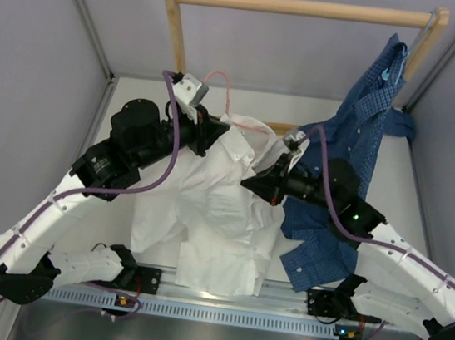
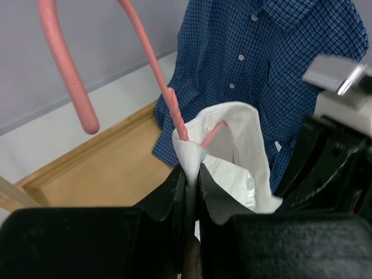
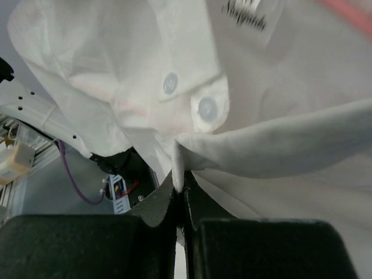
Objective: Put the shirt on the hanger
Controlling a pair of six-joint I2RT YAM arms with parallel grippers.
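Observation:
The white shirt (image 1: 221, 219) hangs wrinkled between my two grippers over the table's middle. The pink hanger (image 1: 225, 94) rises from its collar, hook uppermost. In the left wrist view the hanger's neck (image 2: 151, 58) runs down into the collar opening of the shirt (image 2: 238, 133). My left gripper (image 1: 217, 131) is shut on the collar edge, right beside the hanger's neck, as its own view (image 2: 192, 168) shows. My right gripper (image 1: 253, 182) is shut on a folded edge of the shirt (image 3: 279, 145) near two buttons, as its own view (image 3: 180, 186) shows. The hanger's lower part is hidden inside the cloth.
A blue checked shirt (image 1: 358, 137) hangs on a light blue hanger from the right end of the wooden rack (image 1: 299, 8) and drapes onto the table beside my right arm. The rack's wooden base (image 2: 99, 174) lies behind. A metal rail (image 1: 217, 311) runs along the near edge.

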